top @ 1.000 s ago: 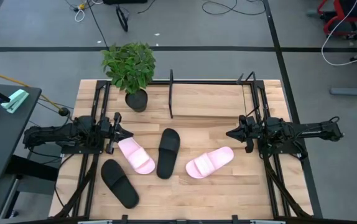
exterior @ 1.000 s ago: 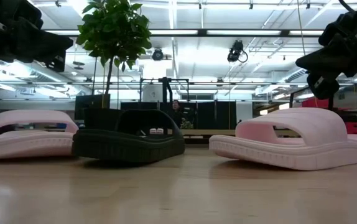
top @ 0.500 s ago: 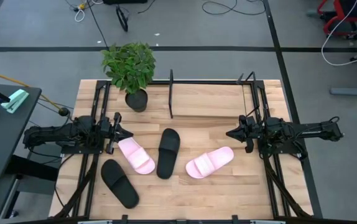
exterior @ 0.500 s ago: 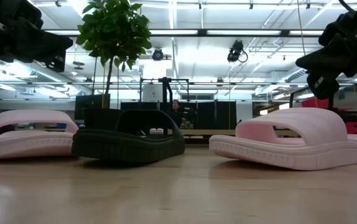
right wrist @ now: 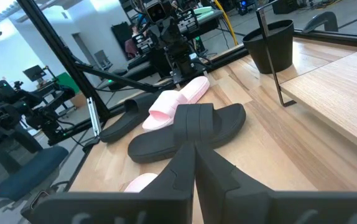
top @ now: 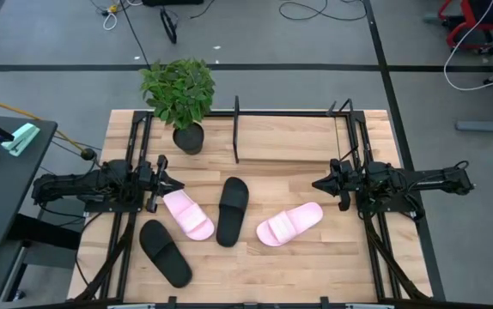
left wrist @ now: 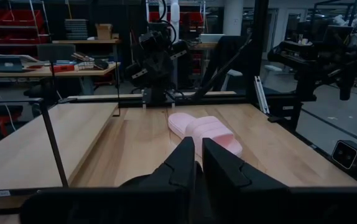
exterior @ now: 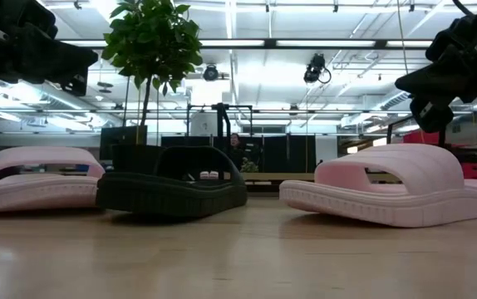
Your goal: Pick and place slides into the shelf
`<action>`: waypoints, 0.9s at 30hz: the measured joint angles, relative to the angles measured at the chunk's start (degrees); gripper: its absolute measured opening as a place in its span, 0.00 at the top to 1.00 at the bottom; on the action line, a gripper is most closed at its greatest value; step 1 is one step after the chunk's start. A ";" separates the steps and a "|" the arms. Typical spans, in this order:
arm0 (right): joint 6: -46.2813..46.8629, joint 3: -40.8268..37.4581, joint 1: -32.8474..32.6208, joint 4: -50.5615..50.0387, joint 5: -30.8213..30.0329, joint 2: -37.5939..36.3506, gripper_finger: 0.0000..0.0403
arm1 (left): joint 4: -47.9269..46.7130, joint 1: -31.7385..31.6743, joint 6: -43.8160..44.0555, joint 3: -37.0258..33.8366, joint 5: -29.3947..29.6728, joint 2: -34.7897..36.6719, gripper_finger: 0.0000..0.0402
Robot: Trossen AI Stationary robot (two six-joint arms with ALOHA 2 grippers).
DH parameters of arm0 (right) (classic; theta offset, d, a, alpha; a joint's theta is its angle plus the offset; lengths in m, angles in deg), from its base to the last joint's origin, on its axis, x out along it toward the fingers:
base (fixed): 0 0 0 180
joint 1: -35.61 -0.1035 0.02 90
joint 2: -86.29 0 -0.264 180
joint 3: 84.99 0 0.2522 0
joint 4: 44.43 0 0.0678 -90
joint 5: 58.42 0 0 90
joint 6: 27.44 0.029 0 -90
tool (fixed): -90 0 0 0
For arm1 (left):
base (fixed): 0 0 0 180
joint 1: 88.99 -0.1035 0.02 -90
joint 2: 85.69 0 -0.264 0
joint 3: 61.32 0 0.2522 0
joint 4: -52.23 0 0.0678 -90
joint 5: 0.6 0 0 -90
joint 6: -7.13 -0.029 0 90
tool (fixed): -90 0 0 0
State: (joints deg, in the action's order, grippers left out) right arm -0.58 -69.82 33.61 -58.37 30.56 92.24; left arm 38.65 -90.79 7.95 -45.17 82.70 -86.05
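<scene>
Wooden worktop [top: 315, 257] in an open lab hall, grey floor around it with cables. Potted plant [top: 179, 94] stands at the far left corner, just beside the shelf [top: 291, 136], whose thin black end frames and light wooden base run along the far edge; nothing sits on it. Four slides lie mid-worktop: left pink slide [top: 188, 215] just below the left end effector [top: 166, 184], centre black slide [top: 232, 210] close beside it, right pink slide [top: 289, 224] toward the right arm, second black slide [top: 164, 251] near the front left edge. Left end effector hovers at the worktop's left side, fingers nearly together, holding nothing. Right end effector [top: 320, 184] hovers at the right side, above the right pink slide's far end, fingers likewise pressed close, empty. Low view: centre black slide partly hides the plant pot.
</scene>
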 joint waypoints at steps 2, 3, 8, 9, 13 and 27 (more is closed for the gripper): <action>0.00 0.00 -0.02 -0.01 0.00 -0.01 0.96 | 0.00 0.00 0.00 0.00 0.02 0.00 0.92; 0.00 0.00 0.00 -0.01 0.01 -0.01 0.96 | 0.00 0.00 0.00 0.00 0.01 0.00 0.93; 0.00 0.00 -0.02 0.00 0.00 0.00 0.96 | 0.01 0.00 0.00 0.00 0.02 0.00 0.94; 0.00 0.00 -0.02 -0.02 0.00 0.00 0.96 | 0.00 0.00 0.00 0.00 0.02 0.00 0.94; 0.00 0.00 -0.01 -0.01 0.00 0.00 0.96 | 0.01 0.00 0.00 0.00 0.01 0.00 0.93; -0.02 0.01 -0.01 -0.02 0.00 -0.01 0.96 | 0.00 0.00 0.02 0.00 0.02 0.00 0.94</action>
State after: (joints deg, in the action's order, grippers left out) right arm -0.61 -69.81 33.60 -58.39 30.56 92.23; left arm 38.65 -90.79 7.97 -45.17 82.72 -86.05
